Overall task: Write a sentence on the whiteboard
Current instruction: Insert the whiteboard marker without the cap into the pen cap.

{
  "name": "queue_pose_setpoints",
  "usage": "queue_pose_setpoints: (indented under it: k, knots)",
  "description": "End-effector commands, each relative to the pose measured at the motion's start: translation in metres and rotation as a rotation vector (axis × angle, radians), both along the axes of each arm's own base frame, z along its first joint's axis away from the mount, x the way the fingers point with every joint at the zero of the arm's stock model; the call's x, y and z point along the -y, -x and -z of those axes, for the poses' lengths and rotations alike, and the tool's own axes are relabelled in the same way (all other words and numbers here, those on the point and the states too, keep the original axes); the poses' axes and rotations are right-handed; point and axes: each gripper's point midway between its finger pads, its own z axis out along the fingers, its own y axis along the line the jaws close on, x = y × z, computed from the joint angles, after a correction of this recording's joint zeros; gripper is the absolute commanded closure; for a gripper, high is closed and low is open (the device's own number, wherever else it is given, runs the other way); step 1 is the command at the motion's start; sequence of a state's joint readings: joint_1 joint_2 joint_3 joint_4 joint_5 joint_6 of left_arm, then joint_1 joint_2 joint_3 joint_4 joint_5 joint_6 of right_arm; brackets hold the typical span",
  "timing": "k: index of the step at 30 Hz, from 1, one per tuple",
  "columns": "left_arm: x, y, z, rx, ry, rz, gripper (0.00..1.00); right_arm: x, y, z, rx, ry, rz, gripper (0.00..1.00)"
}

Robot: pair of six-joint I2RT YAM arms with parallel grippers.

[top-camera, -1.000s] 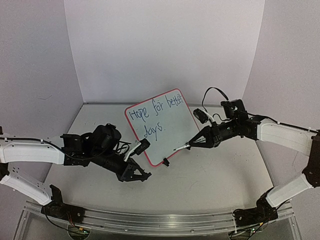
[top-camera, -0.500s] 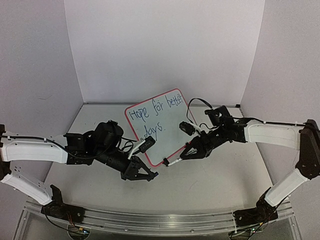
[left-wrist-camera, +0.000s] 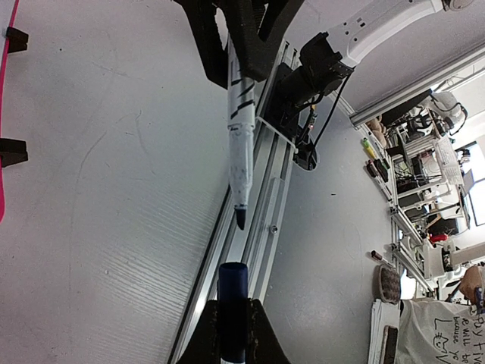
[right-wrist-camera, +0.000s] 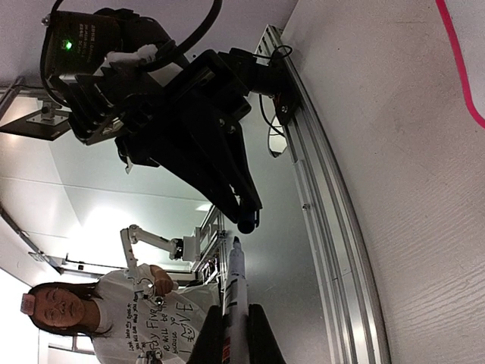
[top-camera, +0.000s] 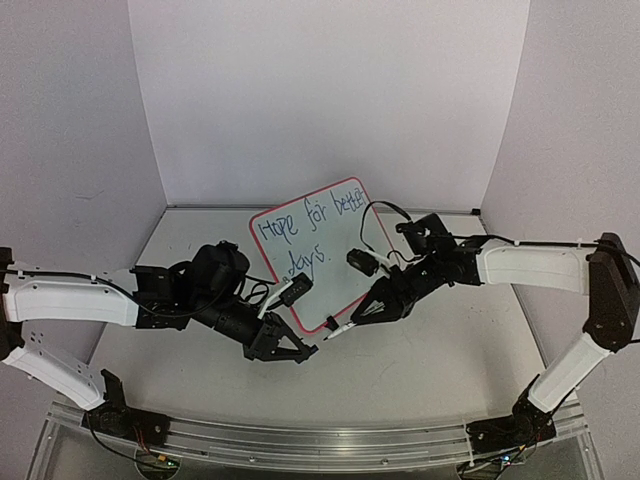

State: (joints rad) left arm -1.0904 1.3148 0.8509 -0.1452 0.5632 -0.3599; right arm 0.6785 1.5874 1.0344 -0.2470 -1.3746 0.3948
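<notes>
The whiteboard stands tilted at the table's middle, with a red-pink frame. The blue sentence on it reads "Hope for better days." in two lines. My right gripper is shut on a white marker with its dark tip bare, pointing at my left gripper. My left gripper is shut on the blue marker cap. In the left wrist view the marker points tip-down at the cap across a small gap. In the right wrist view the marker points at the cap.
The board's frame edge and two black clip feet show at the left of the left wrist view. The aluminium rail runs along the table's near edge. White walls enclose the back and sides.
My right gripper has moved left and down from beside the board, bringing the marker tip close to the left gripper. My left gripper has shifted slightly right with the cap.
</notes>
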Motion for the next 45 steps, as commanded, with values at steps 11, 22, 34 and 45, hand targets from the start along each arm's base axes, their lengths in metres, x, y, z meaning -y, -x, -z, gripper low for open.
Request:
queue_pose_setpoints:
  k: [11, 22, 34, 45]
  knots:
    - [0.011, -0.004, -0.031, 0.039, 0.078, 0.007, 1.00, -0.013, 0.003, -0.002, 0.029, -0.020, -0.038, 1.00]
    - [0.012, -0.004, -0.031, 0.036, 0.077, 0.010, 1.00, -0.018, 0.004, 0.001, 0.030, -0.015, -0.049, 1.00]
    - [0.014, -0.006, -0.034, 0.042, 0.075, 0.000, 1.00, -0.022, 0.007, 0.003, 0.031, -0.007, -0.058, 1.00]
    - [0.016, -0.008, -0.032, 0.046, 0.063, -0.001, 1.00, -0.032, 0.009, 0.005, 0.066, 0.002, -0.063, 1.00]
